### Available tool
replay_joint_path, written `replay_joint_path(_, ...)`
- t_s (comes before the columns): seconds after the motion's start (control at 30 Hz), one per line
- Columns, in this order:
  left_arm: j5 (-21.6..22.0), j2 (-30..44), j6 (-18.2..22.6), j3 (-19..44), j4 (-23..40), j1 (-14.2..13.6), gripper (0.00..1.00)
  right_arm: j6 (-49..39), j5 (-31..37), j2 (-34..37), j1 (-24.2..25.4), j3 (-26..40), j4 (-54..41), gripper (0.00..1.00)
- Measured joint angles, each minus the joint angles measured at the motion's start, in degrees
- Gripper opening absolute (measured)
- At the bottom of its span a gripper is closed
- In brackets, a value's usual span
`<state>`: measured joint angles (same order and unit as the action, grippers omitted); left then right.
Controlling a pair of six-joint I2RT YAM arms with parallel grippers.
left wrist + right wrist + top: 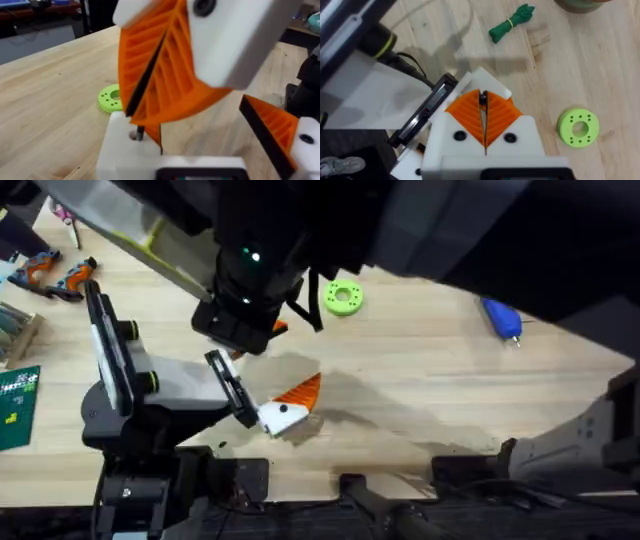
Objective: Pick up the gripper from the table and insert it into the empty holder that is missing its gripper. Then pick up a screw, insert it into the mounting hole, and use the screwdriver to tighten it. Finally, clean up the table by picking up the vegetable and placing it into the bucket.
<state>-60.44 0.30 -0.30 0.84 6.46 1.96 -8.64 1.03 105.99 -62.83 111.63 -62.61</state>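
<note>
The screw (pixel 139 133) is a short dark pin standing upright, its lower end at the mounting hole (pixel 134 134) in the top of the white holder (pixel 122 150), near the middle of the table (pixel 420 400). The holder is one finger of the left gripper (pixel 192 132), whose two fingers stand apart with nothing between them. A sliver of orange shows just behind the holder; whether the orange tip is fully seated cannot be told. The right gripper (pixel 483 100) reaches across from above, its orange ribbed pads (pixel 165 70) pressed together on the upper end of the screw. Judged from its look, the screw is light, rigid and smooth, so it is likely to slip or tilt if gripped loosely. Grip it high, at the head end, leaving the lower shank free to enter the hole. Keep it vertical, as a tilted screw could jam or drop. The blue screwdriver (pixel 503 318) lies well apart at the far right. A green ring (pixel 343 297) lies on the far side of the grippers. The green vegetable (pixel 512 22) lies on the table near the bucket (pixel 580 4).
</note>
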Motion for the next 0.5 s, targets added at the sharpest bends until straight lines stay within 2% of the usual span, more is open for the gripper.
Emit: replay_joint_path(0.5,0.0,0.0,0.0,0.0,0.0,0.0,0.972,-0.2,1.3,0.0,0.2,0.0,0.0,0.007)
